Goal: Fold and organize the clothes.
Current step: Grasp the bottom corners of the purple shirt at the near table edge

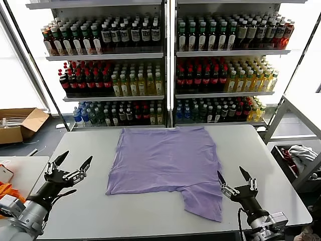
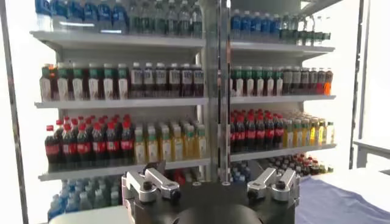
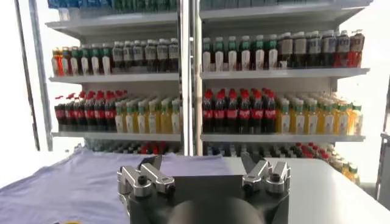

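Observation:
A lavender T-shirt (image 1: 165,158) lies spread on the white table (image 1: 80,206), plain side up, with one part sticking out at its near right corner. It also shows in the right wrist view (image 3: 73,182) and at the edge of the left wrist view (image 2: 341,201). My left gripper (image 1: 72,163) is open and empty, above the table to the left of the shirt. My right gripper (image 1: 234,177) is open and empty, just right of the shirt's near right corner.
Shelves of bottled drinks (image 1: 165,65) stand behind the table. A cardboard box (image 1: 20,123) lies on the floor at the far left. A bin with cloth (image 1: 298,155) stands to the right. A smaller white surface (image 1: 20,170) adjoins the table at left.

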Controlling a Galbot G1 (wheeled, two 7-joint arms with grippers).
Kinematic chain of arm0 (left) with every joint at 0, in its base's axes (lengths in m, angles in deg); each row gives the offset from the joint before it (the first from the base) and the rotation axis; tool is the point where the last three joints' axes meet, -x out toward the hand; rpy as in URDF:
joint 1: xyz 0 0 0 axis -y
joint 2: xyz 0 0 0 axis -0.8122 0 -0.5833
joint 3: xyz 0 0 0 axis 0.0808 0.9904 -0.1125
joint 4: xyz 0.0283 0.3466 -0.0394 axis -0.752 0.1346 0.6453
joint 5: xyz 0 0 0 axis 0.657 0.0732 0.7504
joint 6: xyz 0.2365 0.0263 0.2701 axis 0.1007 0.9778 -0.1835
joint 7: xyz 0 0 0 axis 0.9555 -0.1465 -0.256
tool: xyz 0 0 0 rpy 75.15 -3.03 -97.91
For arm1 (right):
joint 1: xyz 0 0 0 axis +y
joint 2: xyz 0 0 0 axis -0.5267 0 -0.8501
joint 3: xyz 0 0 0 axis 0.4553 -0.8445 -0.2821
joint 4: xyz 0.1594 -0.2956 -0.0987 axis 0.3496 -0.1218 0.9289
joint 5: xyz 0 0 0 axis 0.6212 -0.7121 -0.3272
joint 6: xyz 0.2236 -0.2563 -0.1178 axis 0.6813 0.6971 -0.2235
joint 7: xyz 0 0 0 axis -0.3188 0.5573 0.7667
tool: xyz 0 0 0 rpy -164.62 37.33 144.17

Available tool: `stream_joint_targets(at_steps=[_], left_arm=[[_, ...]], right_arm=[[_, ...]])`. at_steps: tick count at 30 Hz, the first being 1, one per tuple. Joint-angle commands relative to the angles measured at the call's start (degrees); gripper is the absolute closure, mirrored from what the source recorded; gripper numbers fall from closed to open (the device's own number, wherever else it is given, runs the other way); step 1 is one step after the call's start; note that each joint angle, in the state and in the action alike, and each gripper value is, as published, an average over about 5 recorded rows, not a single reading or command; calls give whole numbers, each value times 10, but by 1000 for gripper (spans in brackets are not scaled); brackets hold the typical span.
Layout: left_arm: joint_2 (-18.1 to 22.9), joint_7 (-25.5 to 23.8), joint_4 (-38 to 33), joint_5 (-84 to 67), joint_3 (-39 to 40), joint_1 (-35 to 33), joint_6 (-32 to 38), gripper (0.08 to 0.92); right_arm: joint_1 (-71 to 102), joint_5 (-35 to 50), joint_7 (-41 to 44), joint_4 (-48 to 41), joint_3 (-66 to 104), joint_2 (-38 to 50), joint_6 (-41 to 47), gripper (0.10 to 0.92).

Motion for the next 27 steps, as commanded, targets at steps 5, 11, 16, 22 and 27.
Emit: stream_joint_targets(at_steps=[5, 11, 16, 22, 27], left_arm=[[-74, 92, 88, -47, 172, 18, -76, 177], [-71, 101, 133, -46, 208, 57, -80, 177], [-67, 106, 160, -47, 216, 77, -80, 177], [-65, 109, 184, -49, 219, 87, -78, 177], [-66, 109, 201, -53, 216, 100, -77, 177]], right_arm=[[42, -16, -56, -9, -33, 14, 58, 203], [50, -13, -86, -1, -71, -9, 82, 203], [60, -15, -101, 6, -90, -21, 92, 203], [73, -14, -109, 2, -87, -26, 93, 203], [78, -12, -110, -6, -95, -28, 93, 203]])
